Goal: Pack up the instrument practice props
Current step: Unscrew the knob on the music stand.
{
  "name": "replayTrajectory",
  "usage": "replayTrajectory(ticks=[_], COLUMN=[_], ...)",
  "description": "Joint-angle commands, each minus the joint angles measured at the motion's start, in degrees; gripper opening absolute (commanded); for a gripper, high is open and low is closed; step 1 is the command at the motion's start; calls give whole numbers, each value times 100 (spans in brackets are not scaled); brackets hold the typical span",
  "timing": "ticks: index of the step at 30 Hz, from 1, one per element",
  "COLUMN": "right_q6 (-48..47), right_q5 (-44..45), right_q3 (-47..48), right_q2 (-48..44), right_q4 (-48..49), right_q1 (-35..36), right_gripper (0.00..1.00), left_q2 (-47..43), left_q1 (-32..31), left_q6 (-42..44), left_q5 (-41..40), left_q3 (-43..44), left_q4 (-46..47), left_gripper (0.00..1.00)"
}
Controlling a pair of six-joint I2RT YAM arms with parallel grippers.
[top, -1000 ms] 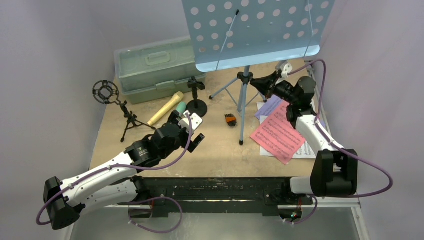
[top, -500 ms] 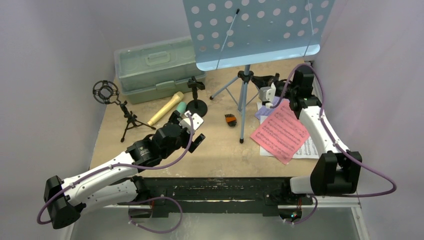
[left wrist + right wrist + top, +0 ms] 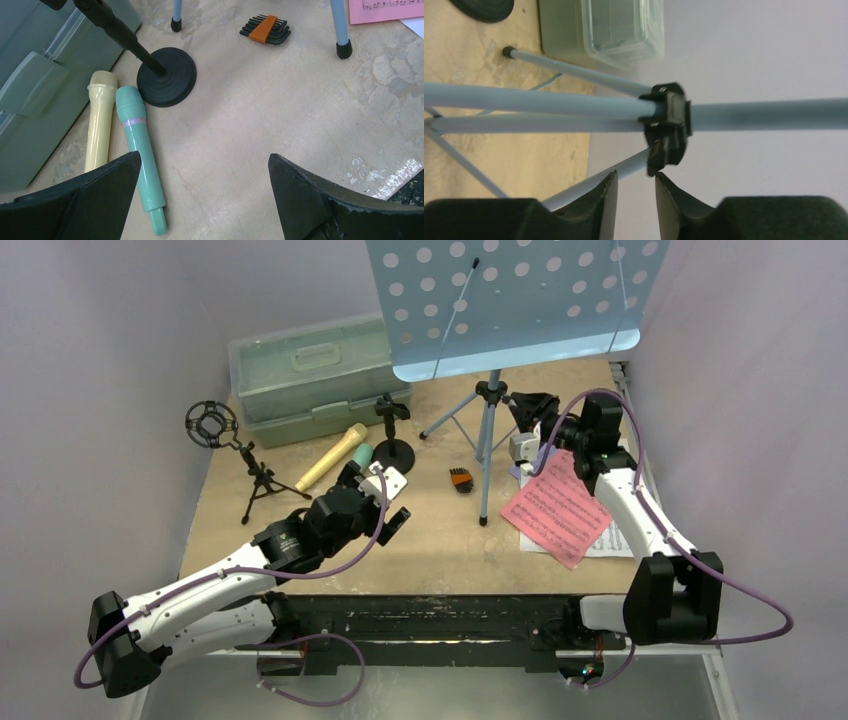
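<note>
Wrist views show left pincer (image 3: pixel 204 165) wide apart, empty; right pincer (image 3: pixel 635 182) slightly parted, empty.

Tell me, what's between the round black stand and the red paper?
An orange-and-black hex key set and a blue music rack leg, in the top view.

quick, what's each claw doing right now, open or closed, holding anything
Left claw: wide open, empty, near the teal microphone.
Right claw: slightly open, gripping nothing, by the black collar of the music rack.
</note>
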Motion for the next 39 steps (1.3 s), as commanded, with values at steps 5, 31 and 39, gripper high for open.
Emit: replayTrajectory(ticks=[5, 31, 39], right_q6=[2236, 15073, 16138], right_q5=[737, -329, -160], right_q3=[-638, -669, -115], right_q2=[-546, -329, 161], right_q4=[953, 1919, 2389], right_q1=[-52, -887, -788], right_gripper=[52, 68, 65], left_q2=[-46, -73, -26], left_q1=[27, 29, 29], left_q6=[34, 19, 17], left_q5=[-6, -6, -3], left_q3=[171, 157, 161], left_q4=[43, 52, 39], left_gripper=[99, 99, 99])
